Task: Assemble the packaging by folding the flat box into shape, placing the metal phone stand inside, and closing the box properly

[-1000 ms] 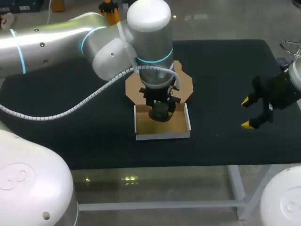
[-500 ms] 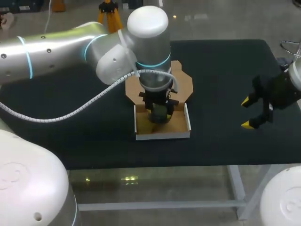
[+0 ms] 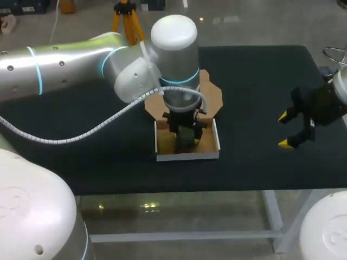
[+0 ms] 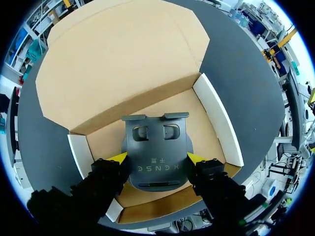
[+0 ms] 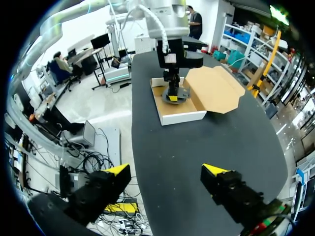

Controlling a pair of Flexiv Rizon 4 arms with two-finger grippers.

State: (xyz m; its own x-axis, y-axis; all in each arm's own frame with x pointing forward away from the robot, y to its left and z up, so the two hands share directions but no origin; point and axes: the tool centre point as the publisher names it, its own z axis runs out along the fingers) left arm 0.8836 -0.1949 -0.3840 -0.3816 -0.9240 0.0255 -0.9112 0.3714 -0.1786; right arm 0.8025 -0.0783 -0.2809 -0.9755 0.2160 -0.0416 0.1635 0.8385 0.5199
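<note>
Worktop (image 3: 255, 81): one, black; it carries the single box near its middle.
Arms: two. The left arm (image 3: 81, 59) comes in from 9 o'clock and reaches to the middle, its wrist pointing straight down over the box. The right arm (image 3: 325, 105) sits at 3 o'clock of the box, well apart from it.
Box (image 3: 187, 156): one, of brown cardboard with white outer walls, folded into an open tray. Four low walls stand upright, and in the left wrist view two white side walls show beside the jaws.
Lid flap (image 3: 214, 97): one, with clipped corners, open at 12 o'clock of the tray and joined to its back wall.
Metal phone stand (image 4: 156, 152): one, dark grey, inside the tray, with its two-slotted plate toward the lid flap. Whether its base touches the tray floor cannot be told.
Left jaws: clamped on the metal phone stand, one yellow fingertip (image 4: 118, 157) pressed to each side of its rounded base.
Right jaws: spread wide apart with nothing between them, the two yellow tips (image 5: 118, 169) over bare worktop.
</note>
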